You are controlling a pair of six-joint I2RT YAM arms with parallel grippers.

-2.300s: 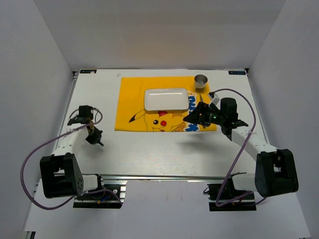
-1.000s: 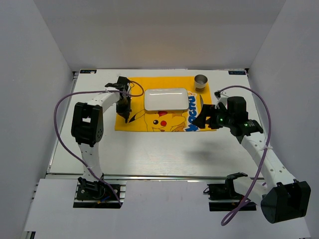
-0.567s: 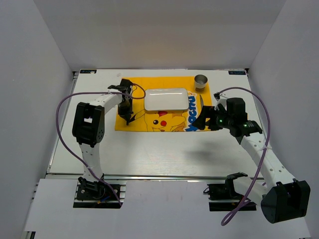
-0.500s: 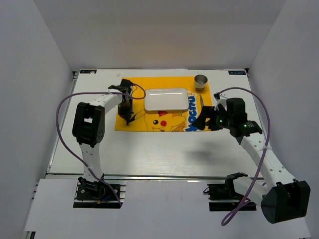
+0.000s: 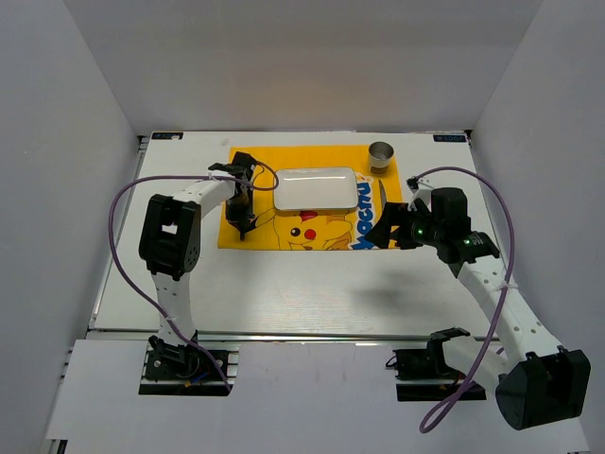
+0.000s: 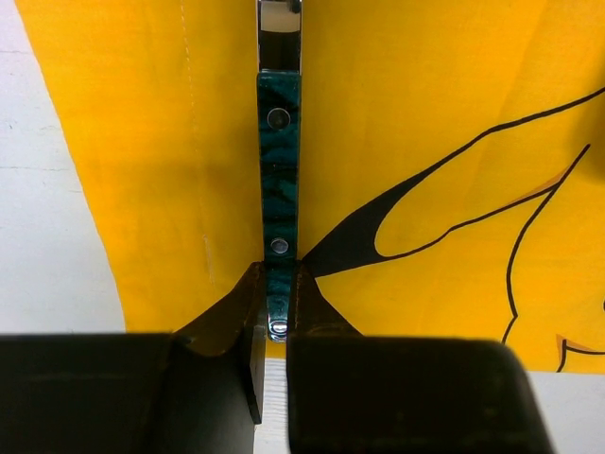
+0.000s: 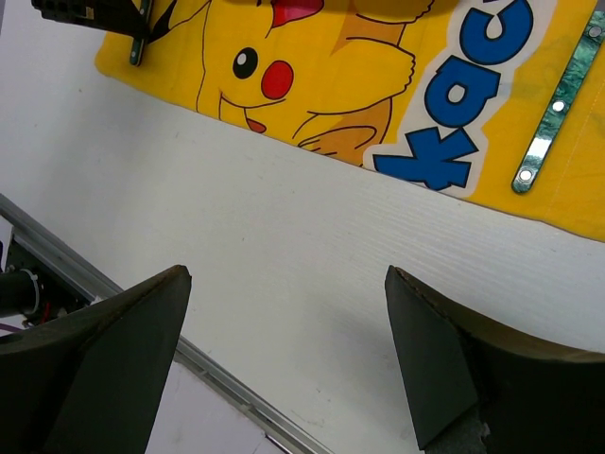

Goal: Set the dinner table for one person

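On the white dinner table lies a yellow cartoon mat with a white plate on it. My left gripper is shut on the near end of a utensil with a green marbled handle. That utensil runs lengthwise over the mat's left strip, left of the plate, and its metal end points away. From above, the left gripper is at the mat's near left corner. My right gripper hangs open and empty over bare table by the mat's right edge.
A second green-handled utensil lies on the mat's right strip. A small metal cup stands at the mat's far right corner. A metal rail edges the table's near side. White walls enclose the table on three sides.
The left gripper, holding the utensil, has moved right and farther away, onto the mat's left strip. The right arm has hardly moved, its jaws still wide.
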